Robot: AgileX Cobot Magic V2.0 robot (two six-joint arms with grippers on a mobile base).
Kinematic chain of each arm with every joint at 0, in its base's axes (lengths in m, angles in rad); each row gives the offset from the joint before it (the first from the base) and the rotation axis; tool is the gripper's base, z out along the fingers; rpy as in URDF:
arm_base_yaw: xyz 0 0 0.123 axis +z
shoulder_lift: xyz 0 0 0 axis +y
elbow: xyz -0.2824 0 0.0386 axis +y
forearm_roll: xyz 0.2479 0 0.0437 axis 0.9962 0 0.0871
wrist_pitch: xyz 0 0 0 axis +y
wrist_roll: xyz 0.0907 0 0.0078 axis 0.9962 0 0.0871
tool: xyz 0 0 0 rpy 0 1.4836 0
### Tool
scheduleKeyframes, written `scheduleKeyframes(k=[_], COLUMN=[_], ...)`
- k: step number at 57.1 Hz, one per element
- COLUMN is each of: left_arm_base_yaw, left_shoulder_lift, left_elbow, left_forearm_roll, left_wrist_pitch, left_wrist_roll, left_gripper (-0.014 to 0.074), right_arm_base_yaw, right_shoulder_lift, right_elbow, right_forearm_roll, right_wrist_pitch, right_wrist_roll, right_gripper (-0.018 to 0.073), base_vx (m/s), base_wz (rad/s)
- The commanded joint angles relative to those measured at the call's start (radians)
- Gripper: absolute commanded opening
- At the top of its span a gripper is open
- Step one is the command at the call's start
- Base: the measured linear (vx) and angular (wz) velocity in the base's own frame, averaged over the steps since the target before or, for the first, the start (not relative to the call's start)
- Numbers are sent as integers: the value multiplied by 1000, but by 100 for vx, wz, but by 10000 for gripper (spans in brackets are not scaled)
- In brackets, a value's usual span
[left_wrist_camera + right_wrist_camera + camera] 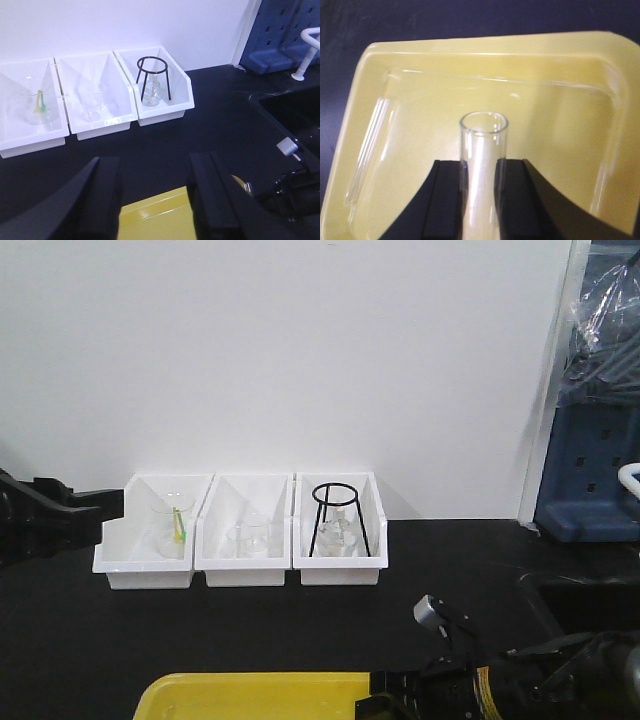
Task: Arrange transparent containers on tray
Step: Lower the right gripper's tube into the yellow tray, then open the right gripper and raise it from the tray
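Front view: 3 white bins [243, 558] sat in a row at the wall w/ 1 piece of clear glassware in each; the bin furthest from the left arm also held 1 black wire stand [338, 520]. The yellow tray [260, 695] lay nearer the camera than the bins, well apart from them; the right gripper [400, 690] sat at its edge, the left gripper [50, 510] just beside the first bin; neither claw's opening could be told here. Left wrist view: left gripper [152, 200] had its 2 black fingers [210, 195] spread w/ nothing between them, above the tray's rim [155, 220], the 3 bins beyond. Right wrist view: right gripper [480, 200] was clamped snug on 1 test tube [482, 150], flared mouth pointing over the tray [555, 130]. A 2nd test tube [367, 150] lay flat inside the tray, along its wall, well apart from the held one.
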Motion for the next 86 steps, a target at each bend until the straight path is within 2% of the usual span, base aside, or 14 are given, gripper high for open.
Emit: scheduleKeyframes(k=[1, 10, 27, 37, 41, 46, 52, 57, 58, 62, 70, 77, 81, 86], left_arm_base_yaw=[-5, -5, -5, -5, -5, -5, -5, -5, -5, -5, -5, -5, -5, -5], left_shoulder_lift=[-17, -17, -17, -17, -17, -17, -17, -17, -17, -17, -26, -62, -114, -196], left_elbow=[-30, -30, -30, -30, -30, -30, -30, -30, -30, -30, -30, -22, 19, 117], left_forearm_roll=[-11, -11, -11, -11, -11, -11, -8, -7, -7, -8, -10, -10, -12, -13], left_wrist_pitch=[-58, -51, -51, -51, -47, -35, -7, 21, 25, 45, 91, 111, 91, 43], left_wrist_roll=[2, 2, 2, 1, 1, 2, 7, 38, 45, 74, 136, 239, 288, 294], left_gripper=[428, 428, 428, 428, 428, 428, 419, 372, 359, 271, 2, -9, -8, -7], right_arm_base_yaw=[-1, -1, -1, -1, -2, -2, -2, -2, -2, -2, -2, -2, -2, -2], right_shoulder_lift=[-24, 6, 13, 13, 13, 3, -36, -102, -115, -188, -373, -534, -642, -773], right_elbow=[-28, -28, -28, -28, -33, -34, -34, -34, -34, -34, -28, -27, 2, 77], right_forearm_roll=[70, 75, 75, 71, 71, 71, 47, 0, -10, -55, -66, -66, -66, -66], right_wrist_pitch=[-14, -14, -23, -49, -86, -118, -147, -150, -152, -149, -138, -92, -18, 92], right_wrist_roll=[-9, -9, -9, -17, -30, -46, -63, -75, -80, -109, -183, -241, -280, -318], right_gripper=[17, 123, 465, 545, 531, 463, 258, 8, -15, -14, -13, -13, -13, -13], base_vx=[0, 0, 0, 0, 0, 0, 0, 0, 0, 0, 0, 0, 0, 0], base_wz=[0, 0, 0, 0, 0, 0, 0, 0, 0, 0, 0, 0, 0, 0])
